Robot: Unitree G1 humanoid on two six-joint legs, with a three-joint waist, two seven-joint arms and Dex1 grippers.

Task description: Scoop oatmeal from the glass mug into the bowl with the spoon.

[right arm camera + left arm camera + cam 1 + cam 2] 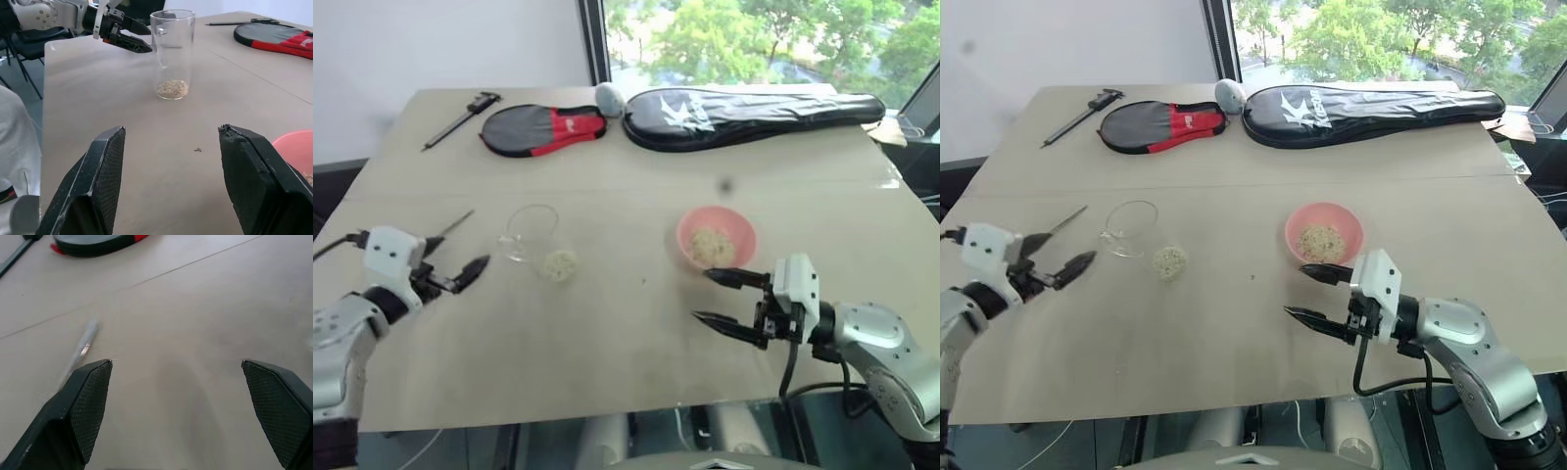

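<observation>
At the table's left edge, the left gripper [458, 262] hovers with its fingers spread and nothing between them. Just beyond it the spoon [456, 225] lies flat on the tabletop [607, 333], its handle angled away; a careless descent could nudge it out of line or off the edge. Next comes the glass mug [536, 242], upright, with a little oatmeal [560, 264] at its bottom; it looks light enough that a spoon dug in one-handed might tip it. Right of centre the pink bowl [717, 238] already holds some oatmeal. Just beside its near rim the right gripper [722, 299] hangs, jaws apart and empty; a sideways sweep from there could push the bowl and spill flakes.
</observation>
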